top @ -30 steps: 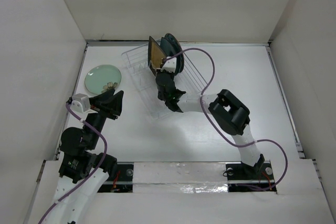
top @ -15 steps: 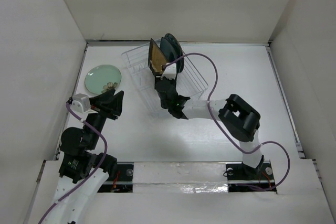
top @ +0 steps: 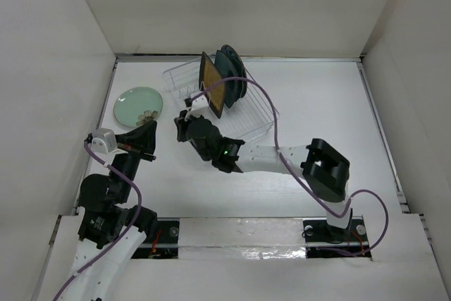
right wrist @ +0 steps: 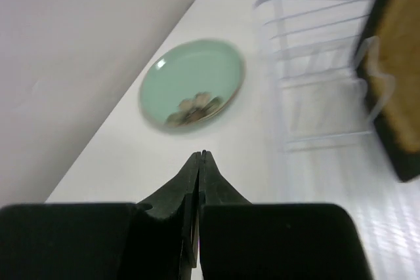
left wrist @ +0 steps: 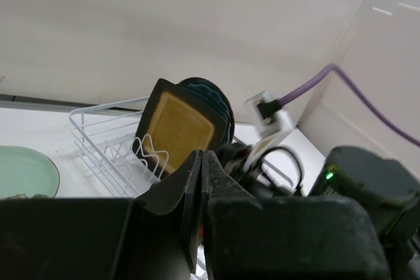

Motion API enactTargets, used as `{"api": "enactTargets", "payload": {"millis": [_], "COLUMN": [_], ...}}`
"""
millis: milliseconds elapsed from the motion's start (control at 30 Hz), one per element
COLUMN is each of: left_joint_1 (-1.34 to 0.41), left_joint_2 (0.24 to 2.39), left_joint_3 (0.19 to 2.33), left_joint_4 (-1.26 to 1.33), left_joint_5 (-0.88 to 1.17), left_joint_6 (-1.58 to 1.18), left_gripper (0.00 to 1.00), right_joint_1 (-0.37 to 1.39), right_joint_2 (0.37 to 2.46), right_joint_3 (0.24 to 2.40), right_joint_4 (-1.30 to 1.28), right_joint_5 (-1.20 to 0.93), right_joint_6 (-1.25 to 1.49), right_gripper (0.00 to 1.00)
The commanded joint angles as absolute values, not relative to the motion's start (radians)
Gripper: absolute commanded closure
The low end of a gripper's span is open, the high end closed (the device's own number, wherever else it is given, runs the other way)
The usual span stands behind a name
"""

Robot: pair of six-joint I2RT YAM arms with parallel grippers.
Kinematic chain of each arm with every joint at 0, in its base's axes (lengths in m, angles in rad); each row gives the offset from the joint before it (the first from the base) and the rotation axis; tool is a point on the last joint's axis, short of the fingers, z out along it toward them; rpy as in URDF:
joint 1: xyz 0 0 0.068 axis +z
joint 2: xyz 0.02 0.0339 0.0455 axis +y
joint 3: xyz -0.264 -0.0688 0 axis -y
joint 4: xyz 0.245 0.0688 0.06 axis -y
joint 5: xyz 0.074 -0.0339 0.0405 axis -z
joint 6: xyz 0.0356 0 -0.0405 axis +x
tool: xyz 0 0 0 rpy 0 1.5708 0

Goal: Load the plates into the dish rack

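- The clear, thin-tined dish rack (top: 257,107) at the bench's far edge holds the square mustard-yellow, black-rimmed plate (top: 211,86) upright. Dark teal plates (top: 232,68) stand close behind it, their number hard to tell.
- The round pale mint-green plate (top: 139,106) lies flat near the far-left corner, not yet loaded.
- The left arm's fingers (left wrist: 185,188) and the right arm's fingers (right wrist: 186,185) are pressed together, holding nothing.

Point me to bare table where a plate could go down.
Widest free patch: the table between the dish rack and the right wall. A smaller one lies near-centre, on the near side of the right arm. Crowded: far left, where the mint plate, rack, left gripper and right gripper bunch together.
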State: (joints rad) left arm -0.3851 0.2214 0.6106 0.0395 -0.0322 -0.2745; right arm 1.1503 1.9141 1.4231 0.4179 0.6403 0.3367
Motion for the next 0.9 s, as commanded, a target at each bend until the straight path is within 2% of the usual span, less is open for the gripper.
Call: {"api": "enactTargets", "payload": {"millis": [0, 67, 100, 233, 467, 567, 700, 800, 867], "left_joint_1": [-0.391, -0.382, -0.382, -0.382, -0.382, -0.382, -0.382, -0.371, -0.371], "left_joint_2": [0.193, 0.178, 0.160, 0.143, 0.140, 0.132, 0.210, 0.314, 0.371], "left_joint_3": [0.621, 0.620, 0.618, 0.620, 0.618, 0.609, 0.635, 0.704, 0.758], "left_joint_4": [0.064, 0.071, 0.072, 0.077, 0.084, 0.083, 0.055, 0.044, 0.051], "left_joint_5": [-0.098, -0.104, -0.118, -0.163, -0.172, -0.201, -0.265, -0.281, -0.287], "left_joint_6": [-0.273, -0.273, -0.276, -0.276, -0.273, -0.284, -0.330, -0.354, -0.362], "left_gripper": [1.00, 1.00, 1.00, 1.00, 0.94, 0.91, 0.85, 0.80, 0.71], "right_joint_1": [1.164, 1.164, 1.164, 1.146, 1.112, 1.101, 1.129, 1.149, 1.160], "right_joint_2": [1.985, 2.058, 2.087, 2.244, 2.465, 2.494, 2.334, 2.223, 2.162], "right_joint_3": [1.549, 1.621, 1.709, 1.927, 2.172, 2.209, 1.917, 1.821, 1.754], "right_joint_4": [0.306, 0.246, 0.206, 0.051, -0.023, -0.051, 0.217, 0.250, 0.278], "right_joint_5": [0.448, 0.413, 0.399, 0.377, 0.278, 0.216, 0.193, 0.215, 0.206], "right_joint_6": [0.417, 0.449, 0.462, 0.607, 0.753, 0.743, 0.671, 0.602, 0.558], "right_gripper": [1.00, 0.98, 0.88, 0.62, 0.46, 0.44, 0.45, 0.50, 0.55]}}
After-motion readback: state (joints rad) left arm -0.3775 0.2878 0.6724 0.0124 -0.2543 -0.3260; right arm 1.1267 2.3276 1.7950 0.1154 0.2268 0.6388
